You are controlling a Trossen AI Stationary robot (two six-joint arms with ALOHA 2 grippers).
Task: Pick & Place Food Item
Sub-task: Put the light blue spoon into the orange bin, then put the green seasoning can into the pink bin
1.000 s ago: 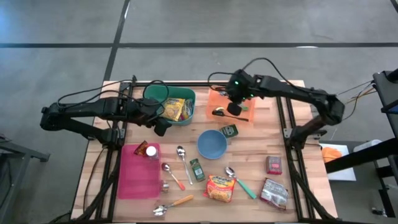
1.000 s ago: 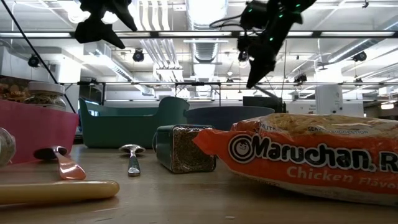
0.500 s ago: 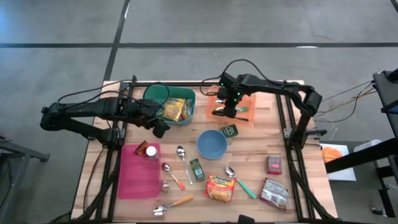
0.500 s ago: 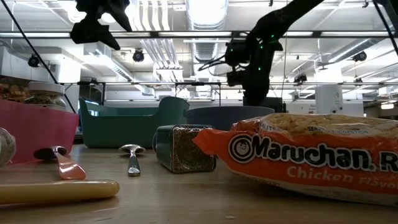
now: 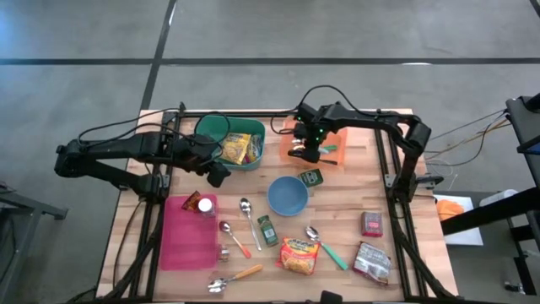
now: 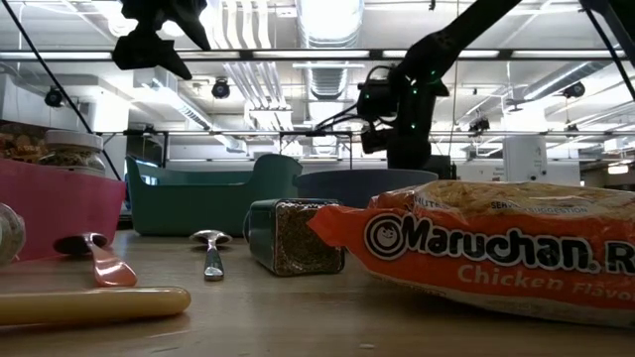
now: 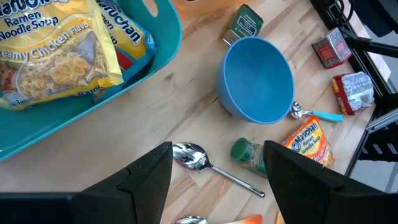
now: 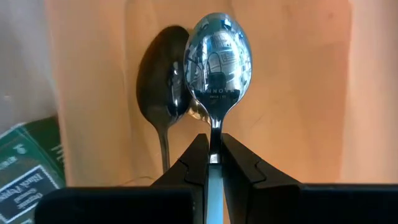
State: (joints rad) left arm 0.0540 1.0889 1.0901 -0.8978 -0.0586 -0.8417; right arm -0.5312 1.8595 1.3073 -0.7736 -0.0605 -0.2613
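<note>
Over the orange tray [image 5: 337,159] at upper centre, the right gripper [image 8: 210,163] clamps a spoon [image 8: 218,59]; at left, the left gripper [image 7: 214,167] hangs open beside the teal bin [image 5: 208,129].

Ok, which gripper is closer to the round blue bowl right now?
Right. The right gripper, shut on a metal spoon, sits over the orange tray beyond the round blue bowl; the left gripper hangs farther off beside the teal bin.

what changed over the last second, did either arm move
The right gripper, shut on a shiny metal spoon, dropped low over the orange rectangular tray. The left gripper stayed open beside the teal plastic bin; the table items stayed put.
</note>
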